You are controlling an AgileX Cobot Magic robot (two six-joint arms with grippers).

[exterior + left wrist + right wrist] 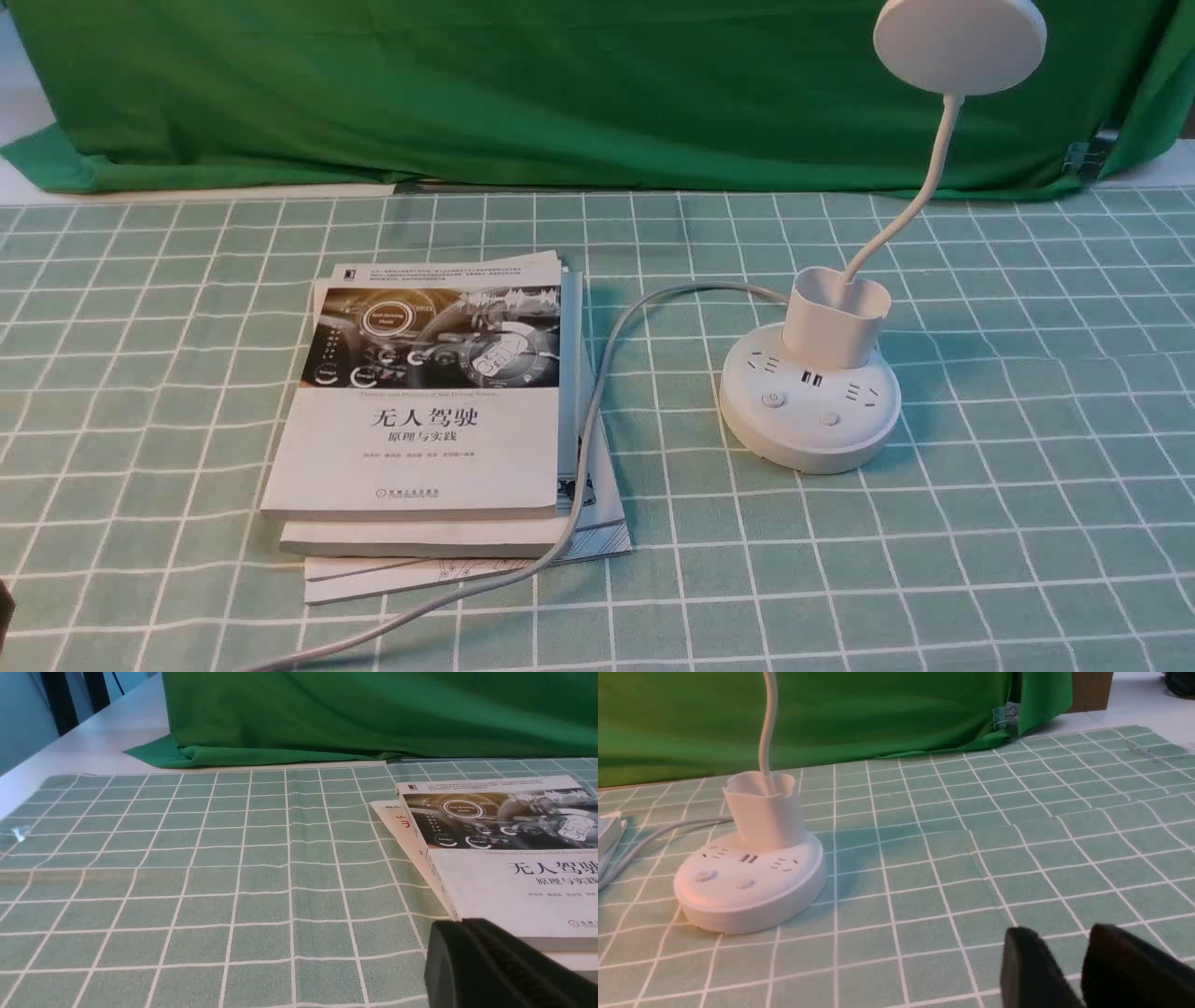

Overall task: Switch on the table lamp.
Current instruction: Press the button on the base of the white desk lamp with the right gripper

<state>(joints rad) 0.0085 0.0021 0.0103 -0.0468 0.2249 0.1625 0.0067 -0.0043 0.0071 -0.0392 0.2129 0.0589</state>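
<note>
The white table lamp stands at the right in the front view: disc head (960, 42), thin gooseneck (920, 196), cup-shaped holder (834, 317) and round base (810, 411) with sockets and two buttons (773, 399) (828, 418). No glow shows from the head. In the right wrist view the base (747, 891) sits well ahead and to one side of my right gripper (1059, 940), whose black fingertips stand a little apart with only cloth between them. My left gripper (460, 926) hovers by the books' near corner, its fingers pressed together and holding nothing.
A stack of books (429, 411) lies at centre-left, and the lamp's grey cord (597, 392) runs along its right side to the front edge. Checked green cloth (1027, 560) covers the table. A green backdrop (560, 93) hangs behind, held by a clip (1003, 716).
</note>
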